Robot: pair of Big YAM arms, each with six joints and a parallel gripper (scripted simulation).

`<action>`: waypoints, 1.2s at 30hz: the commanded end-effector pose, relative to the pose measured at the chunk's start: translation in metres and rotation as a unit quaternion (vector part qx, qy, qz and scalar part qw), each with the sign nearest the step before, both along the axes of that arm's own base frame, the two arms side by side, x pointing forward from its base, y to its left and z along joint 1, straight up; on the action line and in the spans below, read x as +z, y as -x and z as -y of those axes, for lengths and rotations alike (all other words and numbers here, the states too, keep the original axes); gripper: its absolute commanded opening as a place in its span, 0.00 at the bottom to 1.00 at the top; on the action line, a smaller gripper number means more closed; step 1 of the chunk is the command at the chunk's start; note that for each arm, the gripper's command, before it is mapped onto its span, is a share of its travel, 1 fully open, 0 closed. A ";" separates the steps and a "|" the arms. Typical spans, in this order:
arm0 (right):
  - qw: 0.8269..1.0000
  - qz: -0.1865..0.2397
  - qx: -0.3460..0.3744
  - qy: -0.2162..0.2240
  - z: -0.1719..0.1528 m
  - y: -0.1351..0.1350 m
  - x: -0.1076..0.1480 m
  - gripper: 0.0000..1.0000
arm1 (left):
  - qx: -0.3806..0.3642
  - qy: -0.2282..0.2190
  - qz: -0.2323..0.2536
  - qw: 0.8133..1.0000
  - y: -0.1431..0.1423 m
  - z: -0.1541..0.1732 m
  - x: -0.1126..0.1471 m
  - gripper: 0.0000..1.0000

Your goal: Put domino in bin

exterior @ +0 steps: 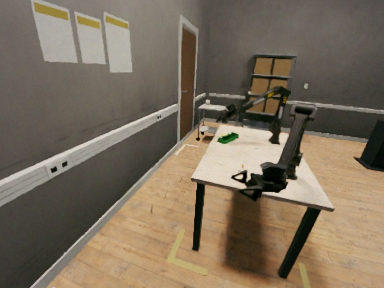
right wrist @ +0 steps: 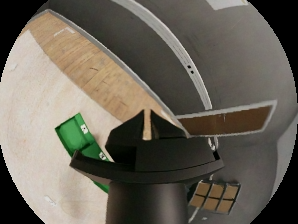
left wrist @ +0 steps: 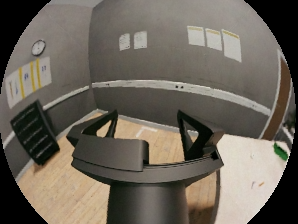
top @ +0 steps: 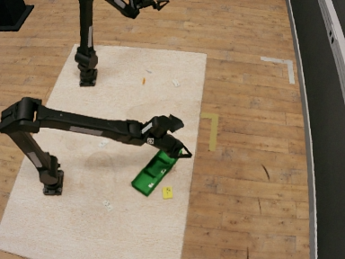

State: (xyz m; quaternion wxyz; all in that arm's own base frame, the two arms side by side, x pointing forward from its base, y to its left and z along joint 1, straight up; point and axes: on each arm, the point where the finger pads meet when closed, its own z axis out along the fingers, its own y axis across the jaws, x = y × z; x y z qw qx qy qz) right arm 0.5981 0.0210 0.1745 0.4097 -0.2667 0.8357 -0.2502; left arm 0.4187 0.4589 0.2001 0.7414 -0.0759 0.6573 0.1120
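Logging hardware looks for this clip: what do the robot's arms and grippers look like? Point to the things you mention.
Both arms are matte black with chunky rounded joints and pale grey strips along some links. The left gripper (left wrist: 147, 112) and right gripper (right wrist: 147, 112) are black too, each with two wedge-shaped fingers on a wide, curved crossbar.

2 arms, both bent at the elbow. Left arm (top: 86, 27) (exterior: 293, 135): gripper (top: 163, 5) (exterior: 239, 184) (left wrist: 147, 111) wide open, 2 fingers well apart. Right arm (top: 85, 128) (exterior: 260, 100): outstretched, gripper (top: 185, 154) (exterior: 221, 119) (right wrist: 147, 112) nearly closed, narrow gap between fingertips.
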 end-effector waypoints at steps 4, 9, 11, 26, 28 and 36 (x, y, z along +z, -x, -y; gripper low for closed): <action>0.993 -0.043 -0.028 -0.105 -0.052 -0.010 0.004 0.09 | 0.008 -0.008 0.005 1.000 0.006 -0.009 0.008 1.00; 0.985 -0.081 -0.040 -0.149 -0.076 -0.004 0.003 0.09 | 0.008 -0.008 0.005 1.000 0.006 -0.009 0.008 1.00; 0.981 -0.094 -0.046 -0.165 -0.091 0.001 0.002 0.09 | 0.008 -0.008 0.005 1.000 0.006 -0.009 0.008 1.00; 0.925 -0.228 -0.134 -0.273 -0.179 0.051 0.010 0.09 | 0.008 -0.008 0.005 1.000 0.006 -0.009 0.008 1.00; 0.913 -0.251 -0.154 -0.283 -0.191 0.063 0.012 0.09 | 0.008 -0.008 0.005 1.000 0.006 -0.009 0.008 1.00; 0.879 -0.301 -0.212 -0.304 -0.224 0.100 0.024 0.09 | 0.008 -0.008 0.005 1.000 0.006 -0.009 0.008 1.00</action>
